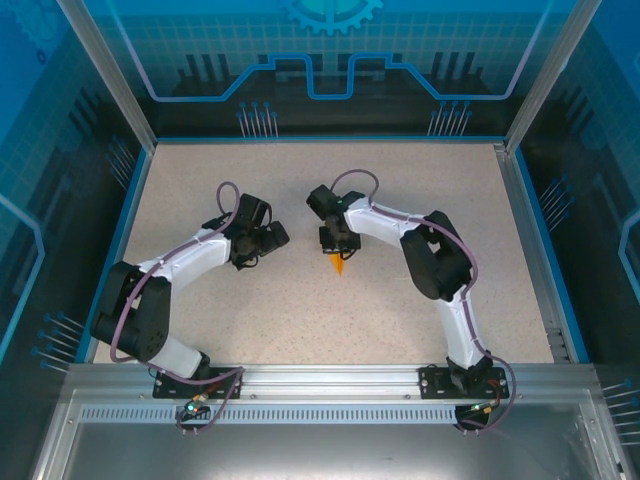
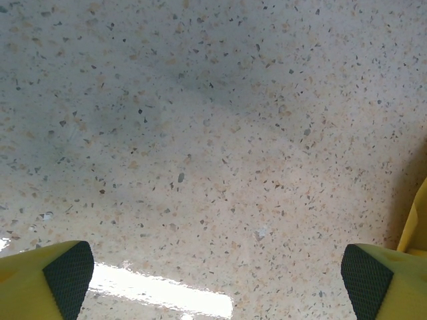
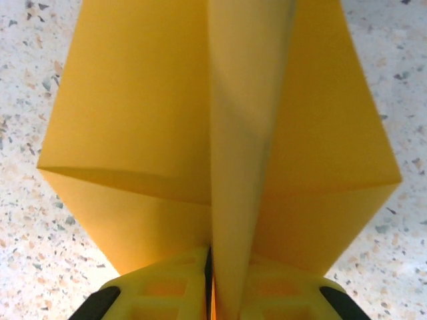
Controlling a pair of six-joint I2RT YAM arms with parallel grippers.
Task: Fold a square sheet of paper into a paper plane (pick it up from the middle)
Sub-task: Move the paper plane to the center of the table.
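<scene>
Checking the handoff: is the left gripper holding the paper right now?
No. In the left wrist view the left gripper hangs over the table with its jaws wide apart and nothing between them.

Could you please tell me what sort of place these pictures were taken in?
Probably an enclosed robot test cell, not a home: a speckled tabletop, aluminium frame posts with blue printed panels, and a left arm and right arm bolted to a rail.
</scene>
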